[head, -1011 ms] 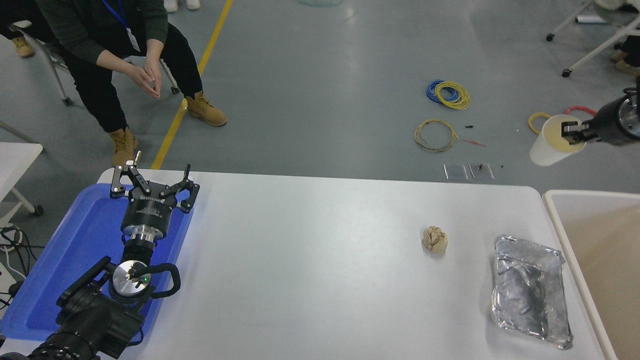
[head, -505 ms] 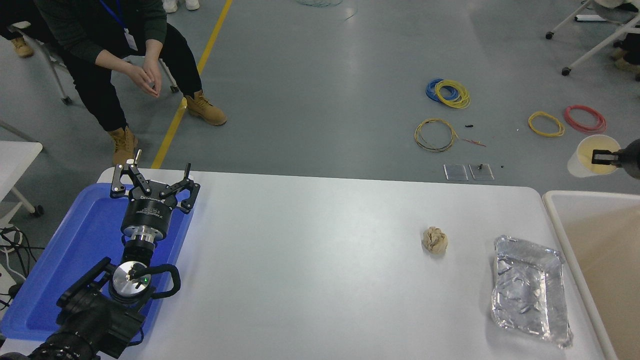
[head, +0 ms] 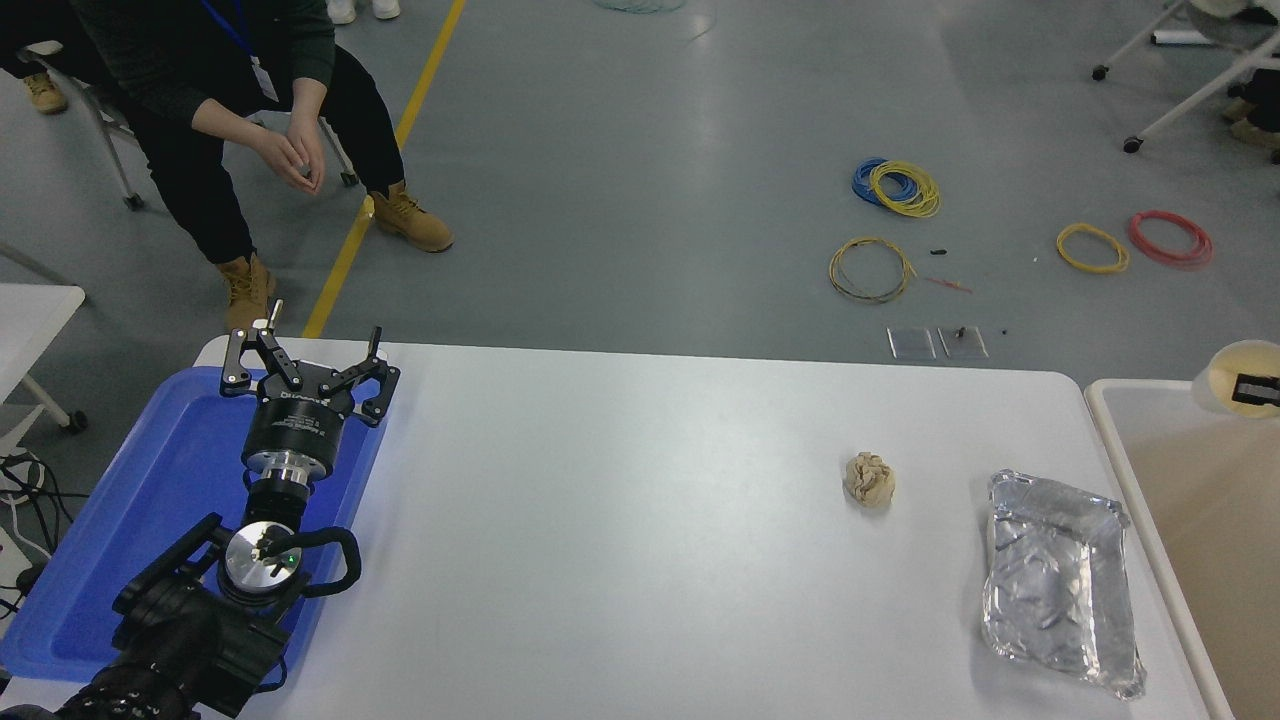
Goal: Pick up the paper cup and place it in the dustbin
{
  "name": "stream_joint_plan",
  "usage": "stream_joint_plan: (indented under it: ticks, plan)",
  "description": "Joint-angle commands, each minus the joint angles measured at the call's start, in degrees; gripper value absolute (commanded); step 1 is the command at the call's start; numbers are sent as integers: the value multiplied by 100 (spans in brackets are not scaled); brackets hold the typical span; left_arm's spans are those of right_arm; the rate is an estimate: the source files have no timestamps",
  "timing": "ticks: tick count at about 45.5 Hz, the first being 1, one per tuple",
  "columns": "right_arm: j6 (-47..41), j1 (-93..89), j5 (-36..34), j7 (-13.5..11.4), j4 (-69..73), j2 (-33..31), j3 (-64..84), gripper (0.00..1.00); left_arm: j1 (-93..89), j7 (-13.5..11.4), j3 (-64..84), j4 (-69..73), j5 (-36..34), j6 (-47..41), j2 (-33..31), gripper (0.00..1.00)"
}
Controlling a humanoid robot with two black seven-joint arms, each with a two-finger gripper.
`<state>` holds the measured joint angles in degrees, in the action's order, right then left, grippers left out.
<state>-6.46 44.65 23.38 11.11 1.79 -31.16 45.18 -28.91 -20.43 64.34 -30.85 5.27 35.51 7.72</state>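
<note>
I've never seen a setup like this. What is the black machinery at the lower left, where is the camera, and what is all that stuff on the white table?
The camera sits high on a robot, looking down over its white table. The black machinery is the robot's left arm, its left gripper open and parked over a blue tray. On the table lie a crumpled brown paper ball and a crushed foil tray. At the right edge, the tip of the right gripper pinches the rim of a paper cup, holding it over the far rim of the beige dustbin beside the table. A person sits beyond the table, and wire coils lie on the floor.
</note>
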Motion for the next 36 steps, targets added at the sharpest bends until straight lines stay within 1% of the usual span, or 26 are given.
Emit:
stream_joint_plan:
  ticks: [1, 7, 36]
  plan:
    - [329, -694, -228, -30, -241, 22, -369, 0, 0, 4, 0, 0, 1, -1, 2, 100]
    - [470, -879, -439, -144, -267, 40, -466, 0, 0, 4, 0, 0, 1, -1, -7, 100]
    - [584, -1204, -483, -153, -267, 101, -668, 0, 0, 4, 0, 0, 1, -1, 2, 100]
